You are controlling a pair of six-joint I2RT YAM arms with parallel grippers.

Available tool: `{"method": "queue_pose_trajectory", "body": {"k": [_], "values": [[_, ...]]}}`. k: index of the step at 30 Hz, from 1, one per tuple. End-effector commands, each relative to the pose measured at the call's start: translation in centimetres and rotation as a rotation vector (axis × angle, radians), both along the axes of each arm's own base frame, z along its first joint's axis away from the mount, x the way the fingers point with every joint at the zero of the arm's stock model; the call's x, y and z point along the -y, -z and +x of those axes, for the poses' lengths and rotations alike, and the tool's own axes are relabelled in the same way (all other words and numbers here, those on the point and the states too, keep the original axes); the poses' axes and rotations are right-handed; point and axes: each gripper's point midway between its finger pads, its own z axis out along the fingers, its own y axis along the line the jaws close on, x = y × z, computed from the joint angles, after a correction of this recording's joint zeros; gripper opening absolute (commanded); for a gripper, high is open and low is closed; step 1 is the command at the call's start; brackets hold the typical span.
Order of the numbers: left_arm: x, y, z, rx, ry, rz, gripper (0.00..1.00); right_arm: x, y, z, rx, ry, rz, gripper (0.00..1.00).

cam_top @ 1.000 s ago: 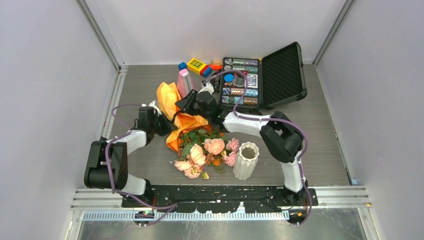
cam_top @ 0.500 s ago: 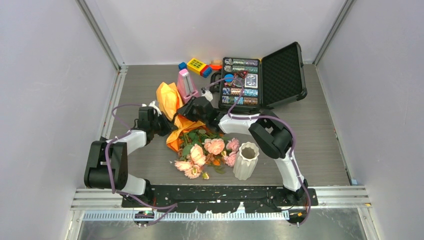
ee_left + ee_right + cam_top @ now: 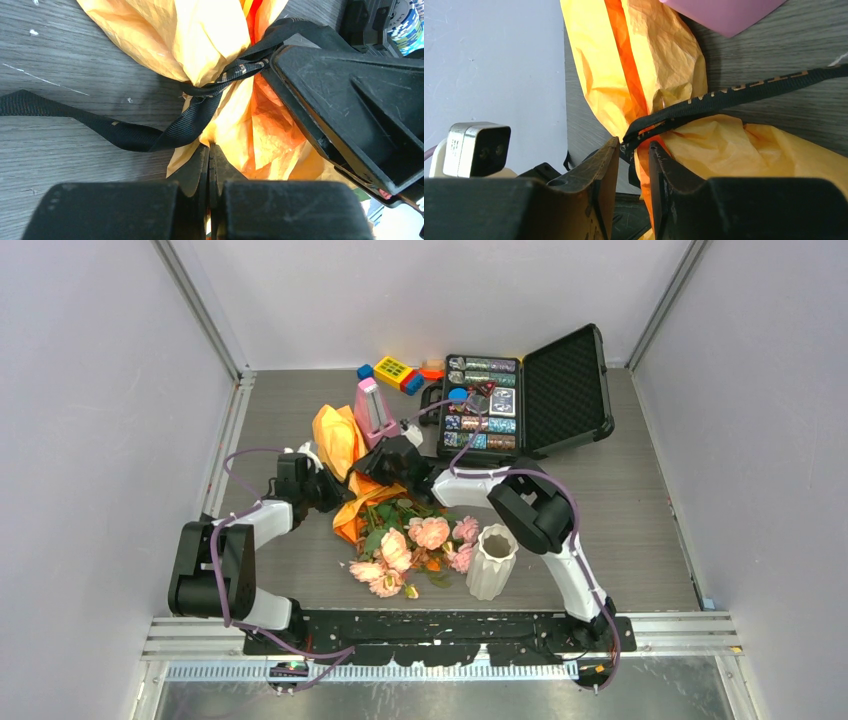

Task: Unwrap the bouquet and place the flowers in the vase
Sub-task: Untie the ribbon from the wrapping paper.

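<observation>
The bouquet lies mid-table, its crinkled orange paper cinched by a black ribbon. The pink and peach flowers spill toward the near edge, beside the white ribbed vase, which stands upright. My left gripper is shut, its tips pinching an edge of the orange paper just below the knot. My right gripper stands partly open at the knot from the other side. The ribbon crosses its tips and a fold of paper lies against one finger.
A pink metronome-shaped object stands just behind the paper. An open black case of small items sits at the back right, coloured blocks at the back. A loose ribbon tail trails across the table on the left.
The right arm has come down, bringing its gripper onto the ribbon knot. The left arm and bouquet have stayed put.
</observation>
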Motion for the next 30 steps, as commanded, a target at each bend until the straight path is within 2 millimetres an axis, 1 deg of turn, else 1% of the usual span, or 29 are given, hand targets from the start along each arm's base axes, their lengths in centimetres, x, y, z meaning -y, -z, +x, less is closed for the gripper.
{"method": "queue_pose_trajectory", "body": {"k": [1, 2, 5, 7, 9, 10, 11, 12, 13, 14, 15, 19, 20, 21, 23, 27, 30], "values": [[0.4, -0.8, 0.0, 0.026, 0.038, -0.009, 0.0, -1.2, -2.2, 1.4, 0.044, 0.026, 0.048, 0.33], [0.4, -0.8, 0.0, 0.024, 0.039, -0.011, 0.0, -1.2, -1.9, 1.4, 0.043, 0.025, 0.042, 0.33], [0.4, -0.8, 0.0, 0.022, 0.04, -0.012, 0.0, -1.5, -1.9, 1.7, 0.046, 0.023, 0.043, 0.3], [0.4, -0.8, 0.1, 0.024, 0.038, -0.012, 0.0, -1.6, -1.7, 1.7, 0.045, 0.021, 0.04, 0.26], [0.4, -0.8, 0.0, 0.023, 0.037, -0.01, 0.0, -1.6, -1.7, 1.7, 0.044, 0.023, 0.042, 0.18], [0.4, -0.8, 0.0, 0.022, 0.037, -0.011, 0.0, -1.6, -1.9, 1.7, 0.048, 0.026, 0.05, 0.14], [0.4, -0.8, 0.0, 0.021, 0.035, -0.012, 0.0, -1.4, -1.9, 1.7, 0.048, 0.032, 0.049, 0.13], [0.4, -0.8, 0.0, 0.021, 0.034, -0.014, 0.0, -1.4, -2.4, 1.8, 0.056, 0.035, 0.06, 0.1], [0.4, -0.9, 0.0, 0.021, 0.031, -0.015, 0.0, -1.2, -2.3, 1.8, 0.057, 0.042, 0.057, 0.08], [0.4, -0.8, 0.0, 0.02, 0.029, -0.014, 0.0, -1.1, -2.9, 1.8, 0.065, 0.047, 0.069, 0.03], [0.3, -0.7, 0.0, 0.018, 0.024, -0.012, 0.0, -0.8, -3.4, 1.9, 0.074, 0.058, 0.077, 0.01], [0.0, -0.3, -0.3, 0.008, 0.014, -0.004, 0.0, 0.6, -4.9, 2.1, 0.102, 0.111, 0.099, 0.0], [0.0, -0.2, -0.4, 0.005, 0.013, -0.004, 0.0, 1.3, -4.6, 2.4, 0.102, 0.13, 0.093, 0.0], [-0.1, -0.1, -0.5, 0.003, 0.008, -0.002, 0.0, 1.9, -5.5, 2.8, 0.111, 0.146, 0.108, 0.0], [-0.3, 0.1, -0.6, -0.002, 0.002, 0.002, 0.0, 3.1, -5.8, 3.4, 0.11, 0.176, 0.12, 0.0], [-0.5, 0.3, -0.8, -0.006, -0.003, 0.004, 0.0, 5.1, -5.4, 4.4, 0.094, 0.221, 0.131, 0.0], [-0.5, 0.3, -0.8, -0.007, -0.002, 0.005, 0.0, 5.9, -4.5, 4.8, 0.064, 0.237, 0.152, 0.0]]}}
